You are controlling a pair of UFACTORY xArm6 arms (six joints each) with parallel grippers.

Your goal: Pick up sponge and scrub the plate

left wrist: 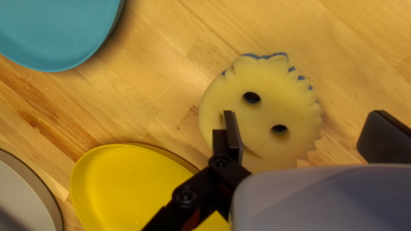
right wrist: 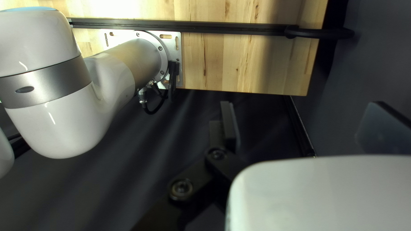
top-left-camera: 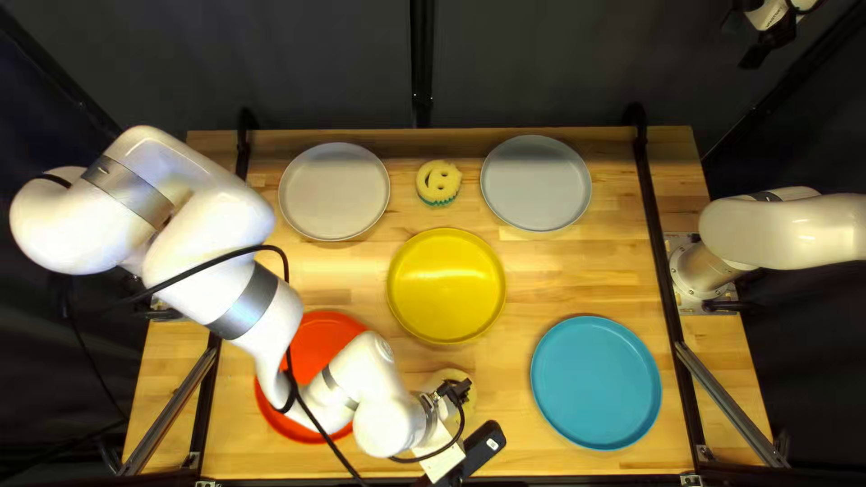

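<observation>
In the top left view my left gripper (top-left-camera: 481, 447) is over the near edge, beside a round yellow sponge (top-left-camera: 464, 379) partly covered by the wrist. The left wrist view has this gripper (left wrist: 306, 134) open above the smiley-shaped sponge (left wrist: 265, 115); one finger overlaps its face, the other is beyond its side. My right gripper (top-left-camera: 760, 50) is raised at the top right corner; in its wrist view the gripper (right wrist: 304, 128) is open with nothing between its fingers. Plates are yellow (top-left-camera: 446, 286), blue (top-left-camera: 595, 382), red (top-left-camera: 317, 338), light grey (top-left-camera: 536, 183) and off-white (top-left-camera: 334, 191).
A second yellow sponge (top-left-camera: 438, 182) with a green underside lies between the two pale plates at the far side. My left arm crosses above the red plate. Black rails (top-left-camera: 663, 261) run along both sides of the table. The right arm's base (right wrist: 147, 60) stands by one rail.
</observation>
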